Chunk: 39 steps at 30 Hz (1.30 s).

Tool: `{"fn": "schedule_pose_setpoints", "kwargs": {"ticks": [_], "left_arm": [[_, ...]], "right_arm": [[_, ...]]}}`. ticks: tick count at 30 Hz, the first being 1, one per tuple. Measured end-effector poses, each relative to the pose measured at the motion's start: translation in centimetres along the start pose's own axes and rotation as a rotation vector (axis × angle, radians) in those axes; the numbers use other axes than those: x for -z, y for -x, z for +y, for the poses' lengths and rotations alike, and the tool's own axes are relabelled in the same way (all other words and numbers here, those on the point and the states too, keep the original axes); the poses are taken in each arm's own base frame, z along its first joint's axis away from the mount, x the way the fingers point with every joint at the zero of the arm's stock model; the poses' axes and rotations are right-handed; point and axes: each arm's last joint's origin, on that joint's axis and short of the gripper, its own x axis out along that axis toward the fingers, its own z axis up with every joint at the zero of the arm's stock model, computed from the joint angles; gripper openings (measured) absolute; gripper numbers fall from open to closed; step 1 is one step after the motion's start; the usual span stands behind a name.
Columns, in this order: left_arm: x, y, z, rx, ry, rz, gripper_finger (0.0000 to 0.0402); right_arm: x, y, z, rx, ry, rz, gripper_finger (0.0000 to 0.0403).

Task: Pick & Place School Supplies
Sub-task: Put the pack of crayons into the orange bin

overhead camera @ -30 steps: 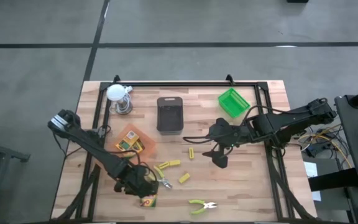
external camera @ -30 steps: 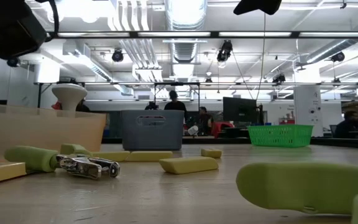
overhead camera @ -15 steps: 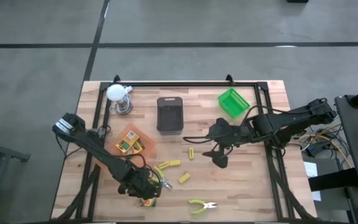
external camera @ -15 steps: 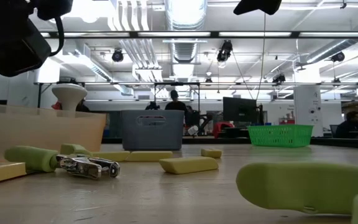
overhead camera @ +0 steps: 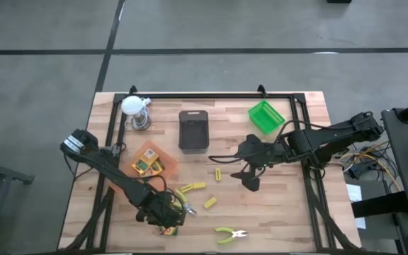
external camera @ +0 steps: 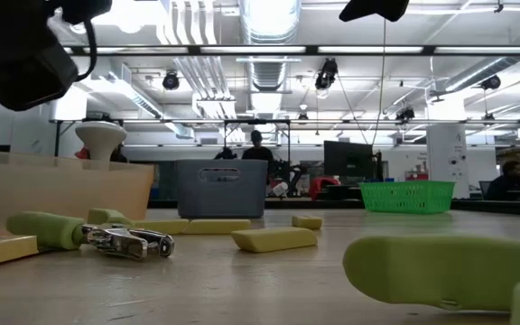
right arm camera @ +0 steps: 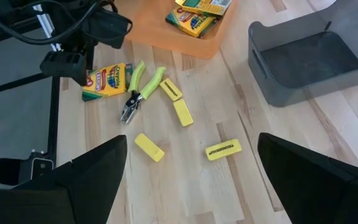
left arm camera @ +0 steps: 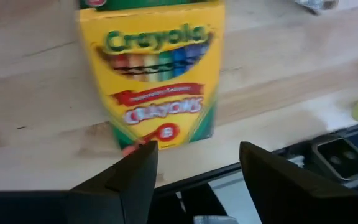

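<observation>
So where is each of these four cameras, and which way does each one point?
High view: overhead, straight down on the table; both arms show.
Low view: at tabletop height, looking level across; arm parts overhead.
Left wrist view: on the left arm, looking past its open left hand at the crayon box.
Right wrist view: on the right arm, past its open right hand.
That box also shows there.

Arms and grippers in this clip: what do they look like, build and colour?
Both are slim, dark, jointed arms with black cables looped alongside. The left arm ends in the left gripper, with two flat, dark, wedge-shaped fingers. The right gripper has the same broad black fingers. No markings are visible.
</observation>
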Motion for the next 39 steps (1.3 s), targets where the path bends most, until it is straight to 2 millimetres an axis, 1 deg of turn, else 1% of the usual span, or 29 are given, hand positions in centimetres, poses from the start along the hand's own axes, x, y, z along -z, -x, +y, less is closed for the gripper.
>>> {"fn": "schedule_pose_setpoints", "kwargs": {"ticks": [8, 16, 27, 34, 39], "left_arm": [[-0.1, 0.0, -0.2, 0.013, -0.001, 0.001, 0.0232], [-0.5, 0.0, 0.2, -0.039, 0.038, -0.010, 0.0234], [-1.1, 0.1, 0.0, -0.041, 0.057, -0.037, 0.0296], [-1.3, -1.2, 0.2, -0.092, 0.064, 0.002, 0.0335], [-1.5, -1.6, 0.2, -0.126, 0.078, 0.033, 0.0353]], "right_arm": [[0.0, 0.0, 0.0, 0.000, 0.000, 0.000, 0.0354], [0.0, 0.0, 0.0, 0.000, 0.000, 0.000, 0.0354], [0.0, 0.0, 0.0, 0.000, 0.000, 0.000, 0.0354], [0.0, 0.0, 0.0, 0.000, 0.000, 0.000, 0.0354], [0.0, 0.0, 0.0, 0.000, 0.000, 0.000, 0.0354]]}}
